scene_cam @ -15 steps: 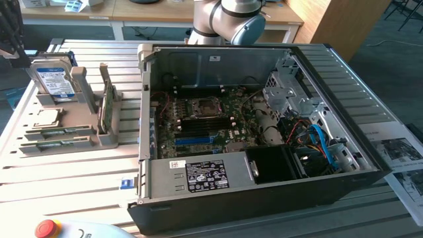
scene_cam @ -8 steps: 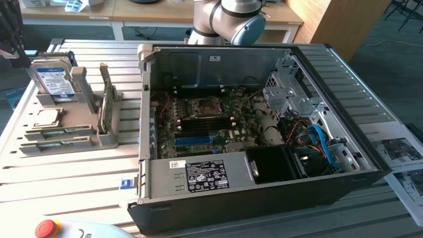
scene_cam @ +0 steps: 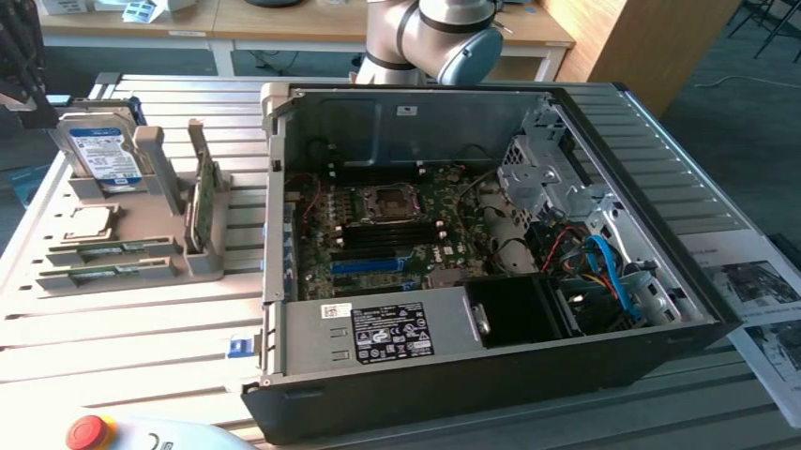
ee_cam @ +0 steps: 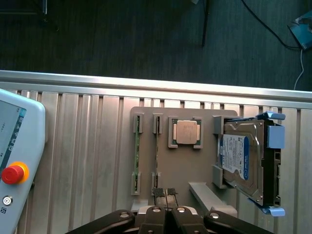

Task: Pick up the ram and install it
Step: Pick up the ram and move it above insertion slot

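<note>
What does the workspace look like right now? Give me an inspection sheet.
Surface: slatted aluminium table, carrying an open black computer case and a grey parts holder.
Job's things: thin green ram stick and second ram stick both sit in the holder's slots.
Clutter: blue-labelled hard drive, square metal processor, tall green card on edge, white pendant with red stop button.
Gripper: black gripper shut, holding nothing, over the holder's edge.
Cables: blue flat cable inside the case.
Surroundings: wooden desks, printed sheets.
</note>
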`<state>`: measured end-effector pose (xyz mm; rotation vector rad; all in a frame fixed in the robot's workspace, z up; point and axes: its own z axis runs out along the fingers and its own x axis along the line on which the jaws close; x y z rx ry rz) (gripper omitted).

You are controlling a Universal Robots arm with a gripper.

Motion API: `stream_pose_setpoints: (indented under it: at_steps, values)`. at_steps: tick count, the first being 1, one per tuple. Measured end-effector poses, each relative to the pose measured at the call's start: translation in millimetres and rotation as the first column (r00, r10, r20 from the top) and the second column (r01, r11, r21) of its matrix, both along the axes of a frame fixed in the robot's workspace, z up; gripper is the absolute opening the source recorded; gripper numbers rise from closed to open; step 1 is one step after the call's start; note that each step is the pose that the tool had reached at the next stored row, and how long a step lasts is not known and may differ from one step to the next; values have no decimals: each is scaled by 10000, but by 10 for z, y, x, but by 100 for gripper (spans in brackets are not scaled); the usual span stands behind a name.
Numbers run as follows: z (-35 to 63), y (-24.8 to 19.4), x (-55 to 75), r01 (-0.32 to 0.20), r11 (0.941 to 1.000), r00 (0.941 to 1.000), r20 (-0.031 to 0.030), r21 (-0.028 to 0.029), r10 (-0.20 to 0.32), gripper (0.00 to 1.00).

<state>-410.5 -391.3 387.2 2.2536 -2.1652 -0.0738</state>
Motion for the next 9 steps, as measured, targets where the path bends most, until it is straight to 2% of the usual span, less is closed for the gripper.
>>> stream_pose_setpoints:
  at_steps: [1,2,3,9]
  values:
    - [0,0,0,0,10000,10000,0,0,0,16]
    - [0,0,0,0,10000,10000,0,0,0,16]
    - [0,0,0,0,10000,10000,1,0,0,24]
    - [0,0,0,0,10000,10000,0,0,0,24]
